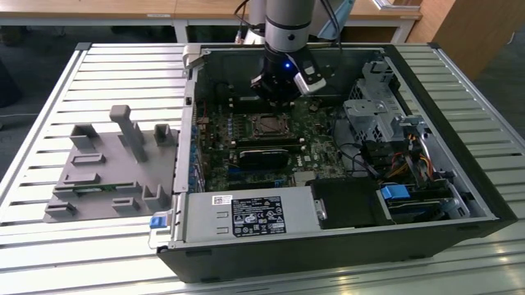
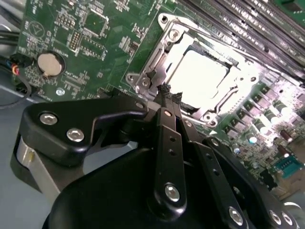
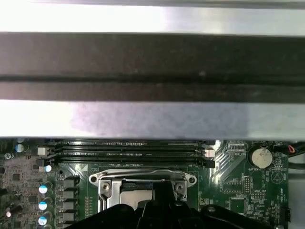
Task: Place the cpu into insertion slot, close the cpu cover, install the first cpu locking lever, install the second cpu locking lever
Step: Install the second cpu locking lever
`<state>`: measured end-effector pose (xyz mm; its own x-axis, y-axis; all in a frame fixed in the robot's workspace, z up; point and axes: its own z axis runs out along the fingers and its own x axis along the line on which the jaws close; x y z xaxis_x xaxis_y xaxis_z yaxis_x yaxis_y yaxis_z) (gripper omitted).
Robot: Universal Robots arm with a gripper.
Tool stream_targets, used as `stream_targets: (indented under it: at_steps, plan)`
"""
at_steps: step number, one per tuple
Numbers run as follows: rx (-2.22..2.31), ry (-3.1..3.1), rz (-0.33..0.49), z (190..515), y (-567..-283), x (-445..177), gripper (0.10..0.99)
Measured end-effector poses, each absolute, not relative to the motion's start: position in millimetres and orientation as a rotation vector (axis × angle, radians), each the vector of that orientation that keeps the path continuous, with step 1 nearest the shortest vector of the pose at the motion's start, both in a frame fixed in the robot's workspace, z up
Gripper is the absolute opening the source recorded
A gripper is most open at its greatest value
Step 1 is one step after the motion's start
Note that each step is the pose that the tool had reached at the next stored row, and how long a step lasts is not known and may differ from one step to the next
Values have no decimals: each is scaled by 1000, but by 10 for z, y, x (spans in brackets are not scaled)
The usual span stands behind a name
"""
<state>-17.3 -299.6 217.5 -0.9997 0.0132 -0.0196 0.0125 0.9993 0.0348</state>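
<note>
A: Where lies the small flat silver-grey square cpu (image 2: 198, 76)?

B: Seated in the black, silver-rimmed insertion slot (image 2: 157, 59); the black gripper (image 2: 169, 95), fingers pressed together and empty, hovers beside it.

A: Handling?

B: Probably light, rigid, fragile; grasp edges only.

Slatted white metal surface (image 1: 123, 67) with bright glare along the near edge in the exterior view. Behind it, pale wooden desks (image 1: 115, 11) on white legs; a brown wooden cabinet (image 1: 471, 27) at the exterior view's right. Dark grey floor (image 1: 33, 46) beneath.
</note>
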Motion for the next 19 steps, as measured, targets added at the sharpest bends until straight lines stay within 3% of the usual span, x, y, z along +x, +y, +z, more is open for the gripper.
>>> stream_targets:
  at_steps: [8, 19]
  plan:
    - [20, 3121, 55, 2449, -2996, -172, 106]
    - [20, 3134, 55, 2474, -3148, -171, 106]
